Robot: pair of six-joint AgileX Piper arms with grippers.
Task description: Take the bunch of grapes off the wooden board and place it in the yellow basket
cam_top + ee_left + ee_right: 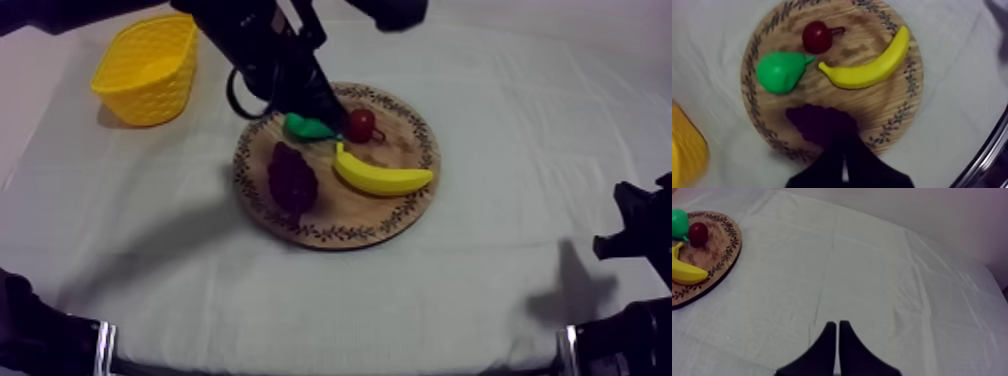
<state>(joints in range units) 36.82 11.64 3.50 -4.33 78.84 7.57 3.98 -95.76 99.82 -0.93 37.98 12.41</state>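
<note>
Lying just past left fingers [833, 165]: bunch of grapes [821, 124]

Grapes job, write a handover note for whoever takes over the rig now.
Left gripper: fingers shut on nothing, tips over the edge of the bunch of grapes.
Right gripper: shut, over bare cloth.
The bunch lies on the wooden board with pear, banana and small red fruit; yellow basket stands at the table's far left.
Done: nothing. Left: grasp the bunch, carry it to the basket, release.

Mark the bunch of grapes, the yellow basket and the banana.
bunch of grapes [293, 178]: top view, middle of the cluster.
yellow basket [150, 100]: top view, front wall.
banana [380, 178]: top view, middle of its body.
</note>
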